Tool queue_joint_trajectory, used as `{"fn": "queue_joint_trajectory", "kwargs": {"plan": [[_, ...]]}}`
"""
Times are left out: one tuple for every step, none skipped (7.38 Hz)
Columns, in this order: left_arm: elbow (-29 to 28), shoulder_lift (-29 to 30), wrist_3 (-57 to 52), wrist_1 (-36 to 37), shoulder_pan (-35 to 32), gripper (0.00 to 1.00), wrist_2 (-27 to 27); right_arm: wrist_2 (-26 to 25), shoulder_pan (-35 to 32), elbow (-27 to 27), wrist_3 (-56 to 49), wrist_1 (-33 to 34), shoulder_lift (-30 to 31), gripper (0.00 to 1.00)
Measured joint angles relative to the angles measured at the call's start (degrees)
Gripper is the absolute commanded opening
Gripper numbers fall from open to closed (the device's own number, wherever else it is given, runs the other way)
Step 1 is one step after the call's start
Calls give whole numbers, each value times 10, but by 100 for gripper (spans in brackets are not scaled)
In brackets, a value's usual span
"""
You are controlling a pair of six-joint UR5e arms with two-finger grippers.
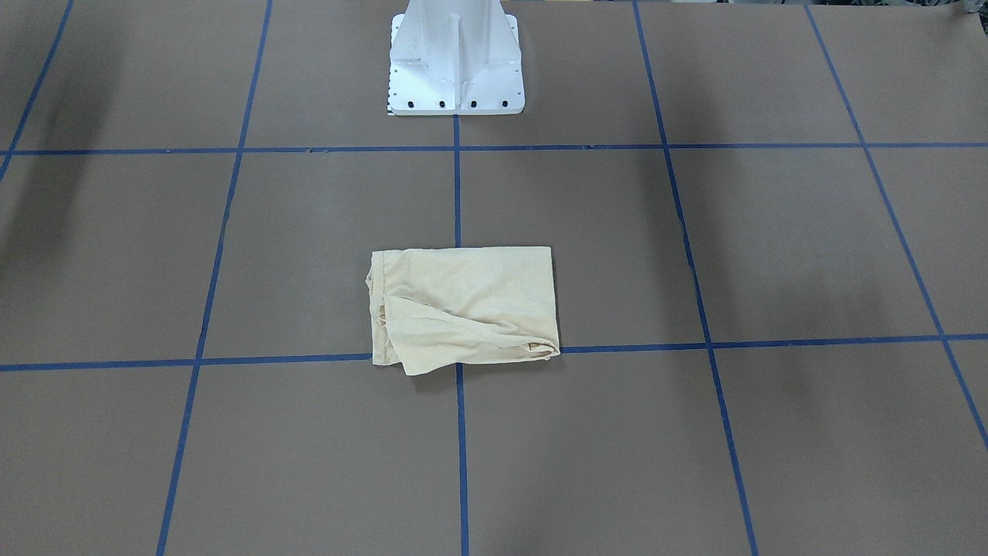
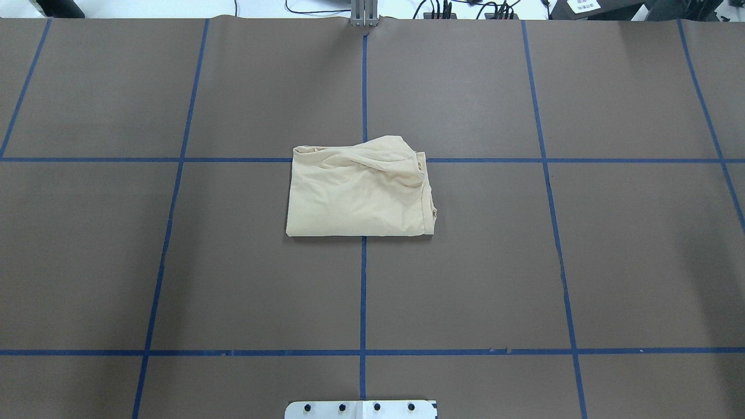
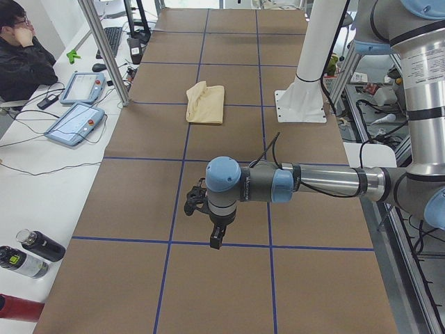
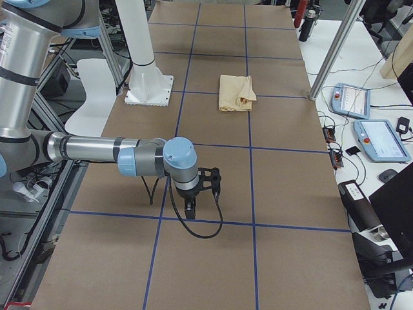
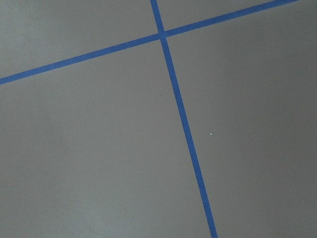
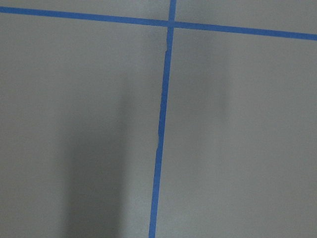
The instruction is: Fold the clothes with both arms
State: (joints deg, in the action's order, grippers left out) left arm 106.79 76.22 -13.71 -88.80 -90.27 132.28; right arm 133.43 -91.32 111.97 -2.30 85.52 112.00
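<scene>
Surface: table covered in brown paper, marked into large squares by a blue tape grid. Both wrist views show only this paper and one tape crossing each.

Left-end view, nearest: left arm stretched level over the table end, left gripper hanging above bare paper and holding nothing. Cannot tell whether its fingers are apart or together. On the side bench beside it are bottles.

Right-end view, nearest: right arm in the mirror pose, right gripper above bare paper, holding nothing. Finger state likewise cannot be told.

Mid-table: shirt folded to a rough rectangle, lying flat and well apart from both grippers. It sits across the centre tape line, its far edge over a cross line. The edge towards the robot's right is bunched, with loose layers showing; the other edges are fairly straight.

White pedestal stands at the robot's side of the table, in line with the shirt.

Further off: teach pendants on the bench, a seated operator in dark clothing, cables along the far table edge
</scene>
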Motion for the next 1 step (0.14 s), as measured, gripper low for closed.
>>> {"fn": "queue_joint_trajectory", "kwargs": {"plan": [[0, 0, 0, 0, 0, 100, 0, 2, 0, 0, 0, 0, 0, 100]]}}
